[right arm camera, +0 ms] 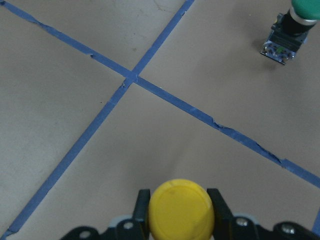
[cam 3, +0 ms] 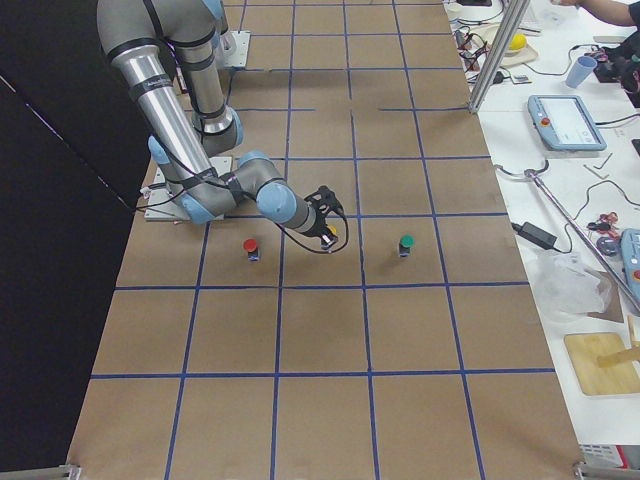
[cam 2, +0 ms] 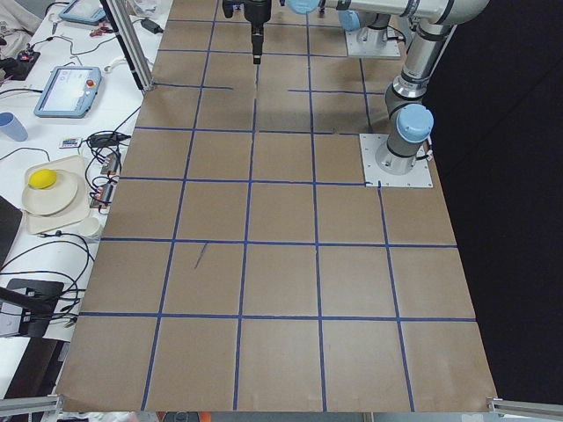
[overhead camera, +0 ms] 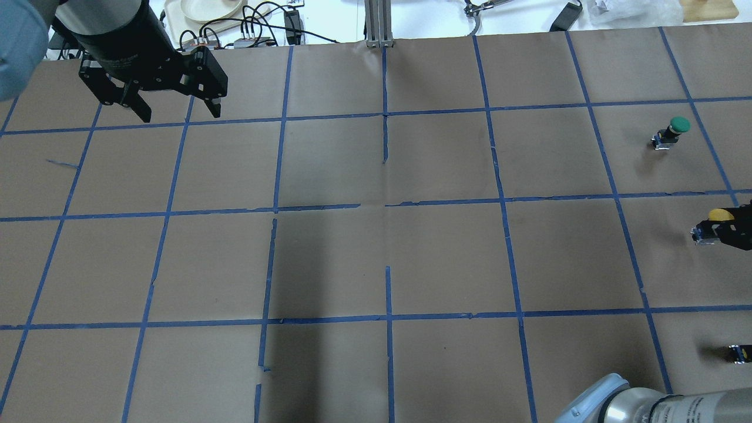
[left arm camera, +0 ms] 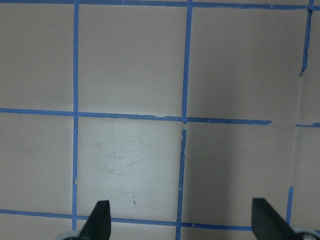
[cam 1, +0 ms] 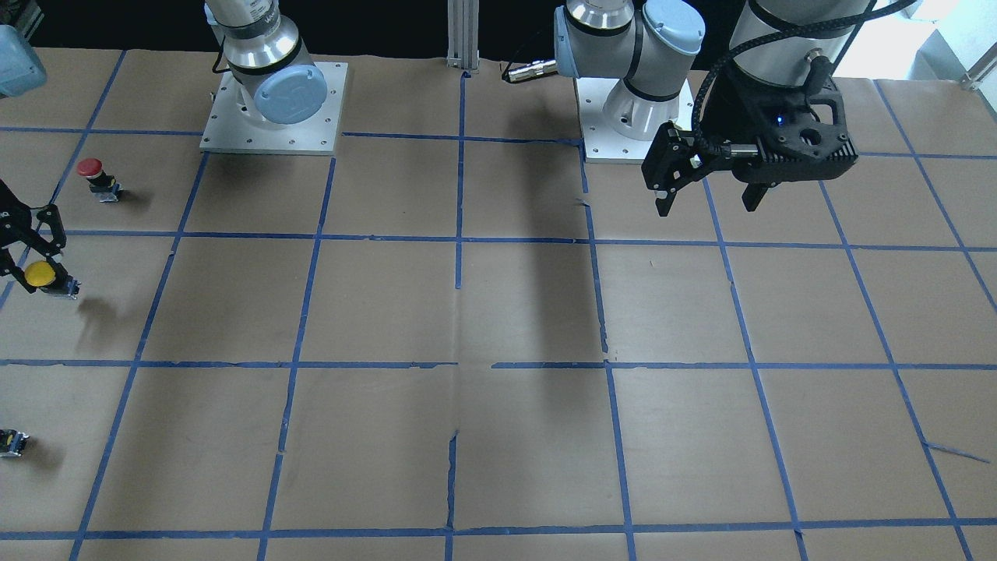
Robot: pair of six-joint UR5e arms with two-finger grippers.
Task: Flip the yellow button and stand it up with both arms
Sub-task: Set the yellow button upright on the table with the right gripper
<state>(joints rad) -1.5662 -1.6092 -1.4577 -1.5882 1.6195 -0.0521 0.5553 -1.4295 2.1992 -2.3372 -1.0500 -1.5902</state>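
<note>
The yellow button [right arm camera: 181, 207] sits between the fingers of my right gripper [right arm camera: 181, 222], which is shut on it by the cap. In the front-facing view the button [cam 1: 39, 273] is at the far left edge, its grey body pointing right, with its shadow offset on the paper below. The overhead view shows the button [overhead camera: 719, 215] and the right gripper [overhead camera: 728, 230] at the right edge. My left gripper [cam 1: 705, 201] is open and empty, hovering near its base; it also shows in the overhead view [overhead camera: 176, 111] and in its wrist view [left arm camera: 182, 222].
A red-capped button [cam 1: 92, 175] stands just behind the yellow one. A green-capped button [overhead camera: 672, 130] stands further out on the table and shows in the right wrist view [right arm camera: 290, 30]. The tiny black part with a yellow spot [cam 1: 12, 442] at the overhead view's edge is the red-capped button's body. The table is brown paper with a blue tape grid.
</note>
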